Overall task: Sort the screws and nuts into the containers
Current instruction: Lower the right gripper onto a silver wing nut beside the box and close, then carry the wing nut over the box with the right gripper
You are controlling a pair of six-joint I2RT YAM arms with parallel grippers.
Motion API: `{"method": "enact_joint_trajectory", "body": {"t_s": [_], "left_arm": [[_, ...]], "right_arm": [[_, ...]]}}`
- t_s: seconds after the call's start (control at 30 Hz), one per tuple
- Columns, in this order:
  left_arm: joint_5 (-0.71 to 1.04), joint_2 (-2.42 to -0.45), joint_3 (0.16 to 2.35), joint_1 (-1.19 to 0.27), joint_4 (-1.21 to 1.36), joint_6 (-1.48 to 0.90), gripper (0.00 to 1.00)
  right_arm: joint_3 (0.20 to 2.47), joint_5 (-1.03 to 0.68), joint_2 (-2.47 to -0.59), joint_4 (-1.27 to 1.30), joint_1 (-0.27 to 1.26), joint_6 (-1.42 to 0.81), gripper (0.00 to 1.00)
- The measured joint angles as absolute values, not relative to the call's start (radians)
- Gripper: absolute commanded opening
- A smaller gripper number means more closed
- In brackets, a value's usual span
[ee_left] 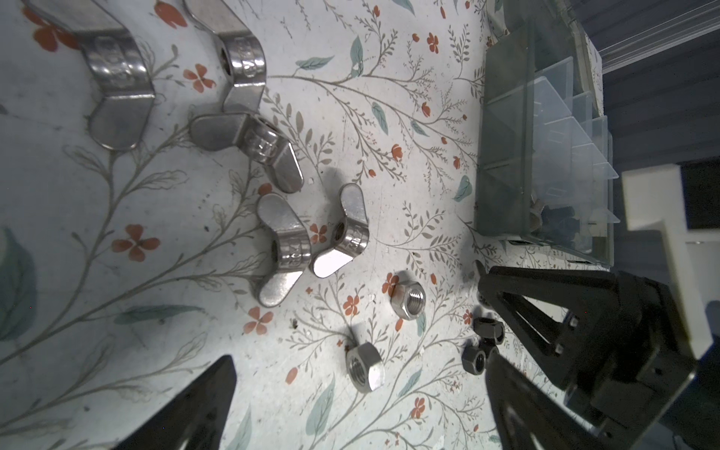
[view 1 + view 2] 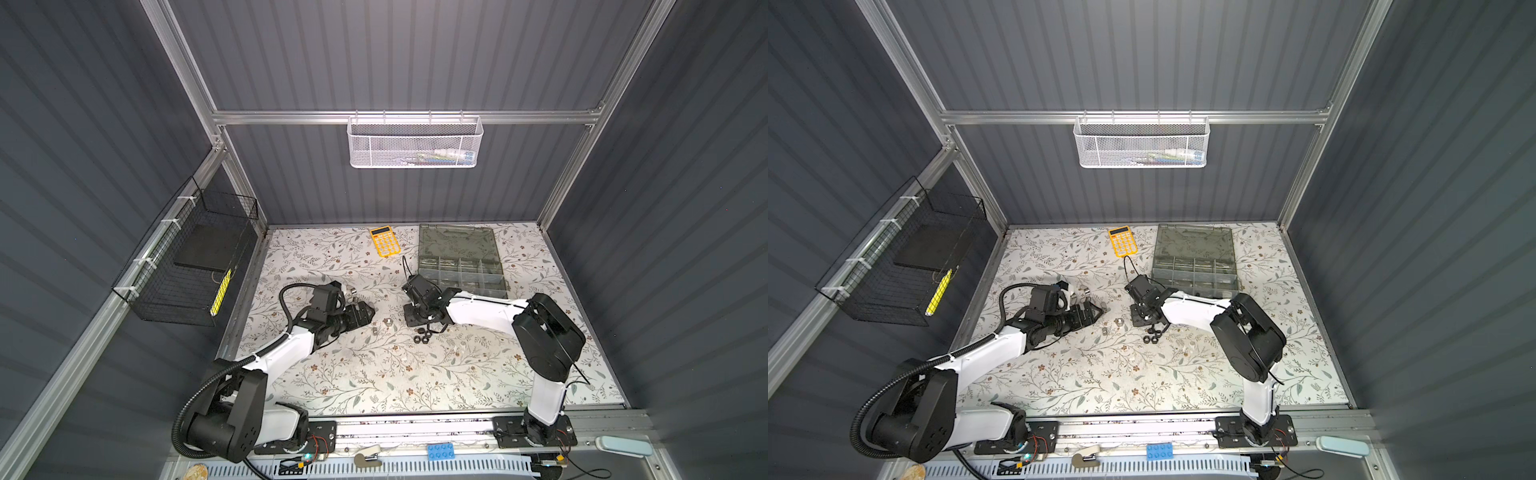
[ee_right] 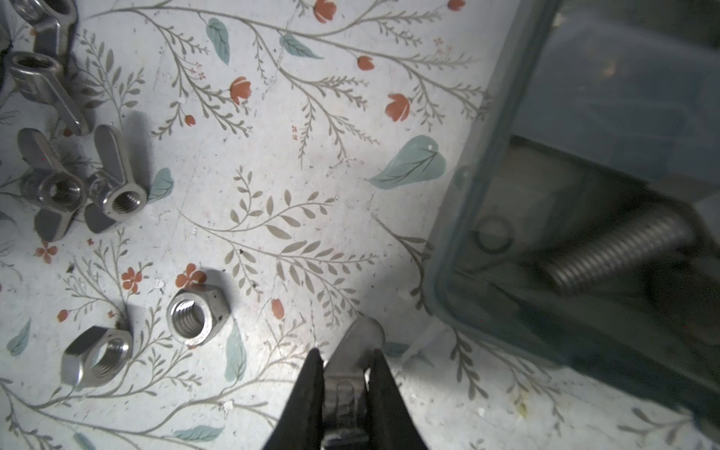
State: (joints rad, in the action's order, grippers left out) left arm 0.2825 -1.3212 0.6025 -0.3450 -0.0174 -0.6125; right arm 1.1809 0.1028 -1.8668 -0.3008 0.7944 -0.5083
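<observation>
With the right gripper (image 3: 346, 352) clamped on a silver winged metal nut (image 3: 364, 335) near the smoky grey translucent plastic organizer box (image 3: 502, 128), the pick looks made, so the next move calls for a lift over its wall into a compartment (image 1: 504, 130); the left gripper (image 1: 356, 360) gapes wide and empty.

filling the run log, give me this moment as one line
right pincer: shut on wing nut | left pincer: open | organizer box: lid open
</observation>
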Motion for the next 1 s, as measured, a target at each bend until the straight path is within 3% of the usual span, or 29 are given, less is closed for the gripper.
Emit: {"method": "enact_joint_trajectory", "body": {"t_s": [0.67,1.0], "left_arm": [[0.332,-1.327,0.662,-0.348,0.03,-0.668,1.0],[0.313,-1.397,0.72,-0.463,0.062,-0.697,1.0]], "right_arm": [[1.232,0.059,-1.791,-0.324,0.754,-0.488,0.12],[1.286,0.038,-1.77,-0.35,0.637,-0.469,0.12]]}}
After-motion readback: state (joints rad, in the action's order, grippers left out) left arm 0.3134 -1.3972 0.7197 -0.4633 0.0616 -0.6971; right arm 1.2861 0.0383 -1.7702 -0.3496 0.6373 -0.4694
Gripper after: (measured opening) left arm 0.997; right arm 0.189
